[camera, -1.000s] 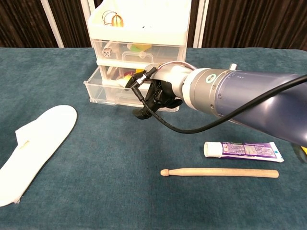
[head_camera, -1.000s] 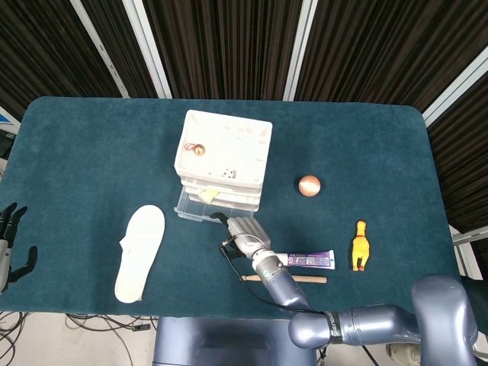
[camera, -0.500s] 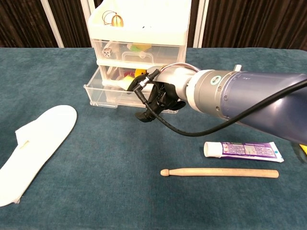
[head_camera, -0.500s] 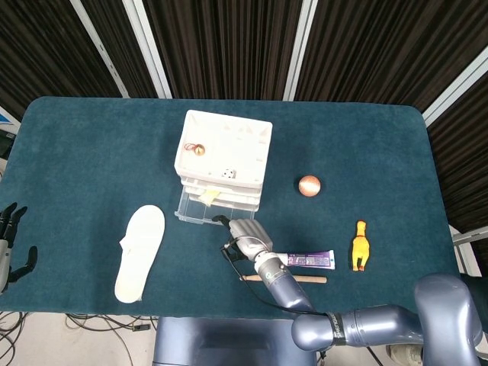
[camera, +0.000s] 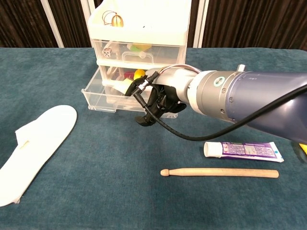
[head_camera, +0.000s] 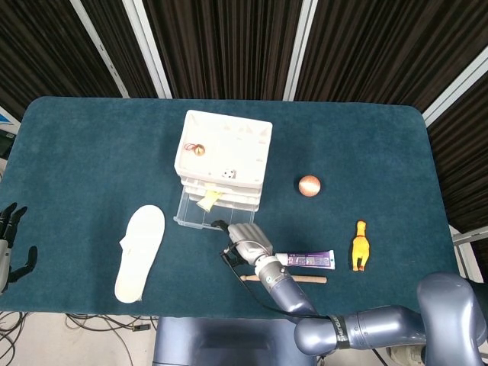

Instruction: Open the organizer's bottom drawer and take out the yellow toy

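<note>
The white organizer (head_camera: 223,156) (camera: 139,33) stands mid-table with its clear bottom drawer (head_camera: 197,219) (camera: 105,98) pulled partly out. Inside the drawer, behind a pale item, a small yellow toy (camera: 139,73) (head_camera: 208,200) shows. My right hand (head_camera: 245,242) (camera: 160,98) is at the right part of the drawer's front wall, its dark fingers (camera: 146,117) curled around that wall. My left hand (head_camera: 9,244) hangs off the table's left edge with fingers spread, holding nothing.
A white insole (head_camera: 140,253) (camera: 33,143) lies left of the drawer. A toothpaste tube (head_camera: 305,260) (camera: 242,149) and a drumstick (head_camera: 297,279) (camera: 220,172) lie near the front edge. Further right are a copper ball (head_camera: 309,185) and a yellow rubber chicken (head_camera: 361,245).
My right hand has drawn back toward the table's front, and the bottom drawer has slid further out with it. The left hand has not moved.
</note>
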You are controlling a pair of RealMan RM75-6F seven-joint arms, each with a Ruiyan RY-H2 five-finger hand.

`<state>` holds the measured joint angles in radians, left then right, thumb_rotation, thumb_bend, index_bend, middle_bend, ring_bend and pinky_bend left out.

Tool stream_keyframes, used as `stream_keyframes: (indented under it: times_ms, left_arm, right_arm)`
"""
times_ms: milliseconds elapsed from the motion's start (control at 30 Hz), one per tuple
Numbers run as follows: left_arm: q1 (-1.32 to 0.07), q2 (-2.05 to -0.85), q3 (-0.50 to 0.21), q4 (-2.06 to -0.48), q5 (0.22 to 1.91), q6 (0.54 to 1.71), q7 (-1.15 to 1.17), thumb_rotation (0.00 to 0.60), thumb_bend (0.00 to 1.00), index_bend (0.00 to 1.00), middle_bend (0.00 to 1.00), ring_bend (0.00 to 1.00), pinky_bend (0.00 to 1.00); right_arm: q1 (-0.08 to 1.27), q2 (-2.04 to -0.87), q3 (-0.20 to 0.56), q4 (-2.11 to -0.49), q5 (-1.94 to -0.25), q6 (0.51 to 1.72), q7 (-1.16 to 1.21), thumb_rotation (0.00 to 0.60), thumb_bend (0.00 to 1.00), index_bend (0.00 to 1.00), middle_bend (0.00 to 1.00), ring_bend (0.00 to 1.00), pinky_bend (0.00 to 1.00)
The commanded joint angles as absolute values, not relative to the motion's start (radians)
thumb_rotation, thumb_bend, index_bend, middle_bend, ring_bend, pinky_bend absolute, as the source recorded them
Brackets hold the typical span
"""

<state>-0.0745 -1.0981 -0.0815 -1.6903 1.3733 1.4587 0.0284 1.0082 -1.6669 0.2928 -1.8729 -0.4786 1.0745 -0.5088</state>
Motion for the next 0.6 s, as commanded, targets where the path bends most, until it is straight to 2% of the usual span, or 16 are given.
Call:
stream_keyframes:
  times_ms: [33,600]
  left_arm:
    - [-0.074,-1.098,-0.081,-1.690,1.373,1.459,0.029,0.600,0.46,0.06,0.00,0.00,0.00]
    - [-0.074,-1.099,-0.081,-1.691,1.373,1.459,0.030,0.600,0.46,0.06,0.00,0.00,0.00]
  right_arm:
    - [1.010,-1.665,0.291,-1.876,-0.477,1.075,-0.510,0.600,0.48,0.22,0.93,1.00,1.00]
    - [1.016,-1.639,0.273,-1.901,-0.471,1.073,-0.514,0.600,0.48,0.22,0.93,1.00,1.00]
